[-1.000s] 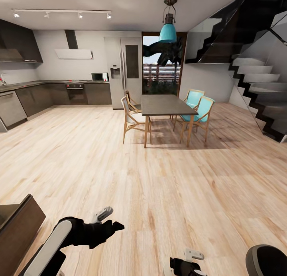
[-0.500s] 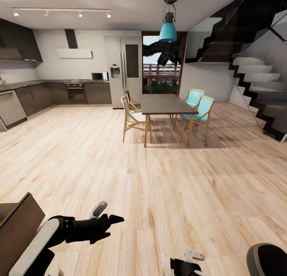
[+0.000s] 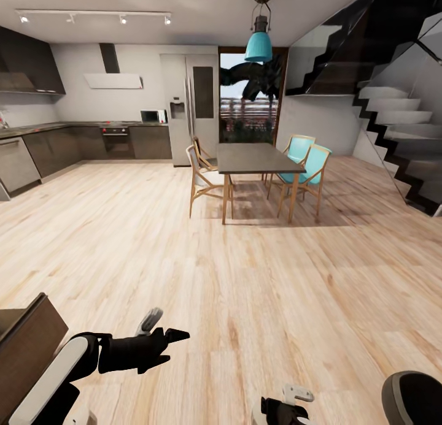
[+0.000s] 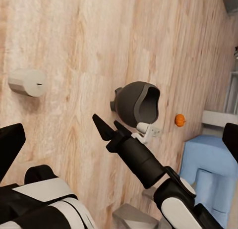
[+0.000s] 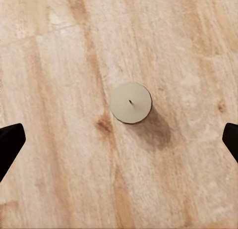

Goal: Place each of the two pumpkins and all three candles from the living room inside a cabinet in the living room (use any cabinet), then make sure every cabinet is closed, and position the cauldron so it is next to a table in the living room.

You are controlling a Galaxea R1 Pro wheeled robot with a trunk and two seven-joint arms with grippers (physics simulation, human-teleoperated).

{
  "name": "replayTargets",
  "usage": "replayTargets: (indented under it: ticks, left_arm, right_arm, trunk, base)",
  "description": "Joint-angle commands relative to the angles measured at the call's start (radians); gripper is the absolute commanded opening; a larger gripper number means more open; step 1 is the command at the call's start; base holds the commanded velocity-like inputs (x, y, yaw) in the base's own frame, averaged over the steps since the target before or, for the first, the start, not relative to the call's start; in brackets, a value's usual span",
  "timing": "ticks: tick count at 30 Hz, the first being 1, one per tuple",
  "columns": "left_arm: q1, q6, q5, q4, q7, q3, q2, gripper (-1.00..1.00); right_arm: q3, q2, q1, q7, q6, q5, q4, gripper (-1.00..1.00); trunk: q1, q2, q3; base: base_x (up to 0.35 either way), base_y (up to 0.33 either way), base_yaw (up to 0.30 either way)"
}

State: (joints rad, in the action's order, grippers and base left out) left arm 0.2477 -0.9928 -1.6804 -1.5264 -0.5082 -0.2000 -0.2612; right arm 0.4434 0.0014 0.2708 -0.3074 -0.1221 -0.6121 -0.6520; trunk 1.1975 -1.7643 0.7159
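Left gripper (image 3: pixel 161 334) apart, slightly lower than before | right gripper (image 4: pixel 110 130) apart above candle (image 5: pixel 130 102)

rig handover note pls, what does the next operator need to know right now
Left gripper: open, empty, held high over the wood floor.
Right gripper: open, empty, hanging straight above a candle standing on the floor.
Left wrist view: the same candle, the dark cauldron standing upright and one pumpkin, all on the floor.
Cabinet corner sits at the robot's left.
Done: nothing stored that can be seen.
Left: grab this candle, stow everything, shut cabinets, move cauldron.
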Motion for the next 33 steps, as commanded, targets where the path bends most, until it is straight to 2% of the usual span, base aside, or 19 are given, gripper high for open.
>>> replayTargets:
  ticks: [1,5,11,20,26,33]
  left_arm:
    - [0.001,0.001,-0.011,-0.001,-0.01,-0.001,-0.001,1.0]
    - [0.001,0.0,-0.012,-0.001,-0.009,-0.001,-0.001,1.0]
    - [0.001,0.0,-0.012,-0.001,-0.009,-0.001,-0.001,1.0]
    - [0.001,0.0,-0.011,-0.001,-0.009,-0.001,-0.001,1.0]
    - [0.001,0.0,-0.011,-0.001,-0.009,-0.001,-0.001,1.0]
    - [0.001,0.0,-0.01,-0.001,-0.01,-0.001,-0.001,1.0]
  right_arm:
    - [0.004,0.004,0.001,-0.008,-0.003,-0.005,0.001,1.0]
    - [0.004,0.019,0.013,-0.01,-0.001,-0.006,0.023,1.0]
    - [0.004,0.024,0.051,-0.01,0.029,-0.005,0.096,1.0]
    - [0.004,0.026,0.056,-0.014,0.04,-0.008,0.107,1.0]
    - [0.004,0.05,0.058,-0.015,0.043,-0.01,0.12,1.0]
    - [0.004,0.056,0.068,-0.015,0.05,-0.011,0.141,1.0]
  trunk:
    - [0.004,-0.008,0.004]
    - [0.019,-0.036,0.017]
    - [0.042,-0.078,0.036]
    - [0.077,-0.141,0.064]
    - [0.1,-0.183,0.083]
    - [0.127,-0.232,0.104]
  base:
    - [0.0,0.0,0.0]
    - [0.0,0.0,0.0]
    - [0.0,0.0,0.0]
    - [0.0,0.0,0.0]
    - [0.0,0.0,0.0]
    - [0.0,0.0,0.0]
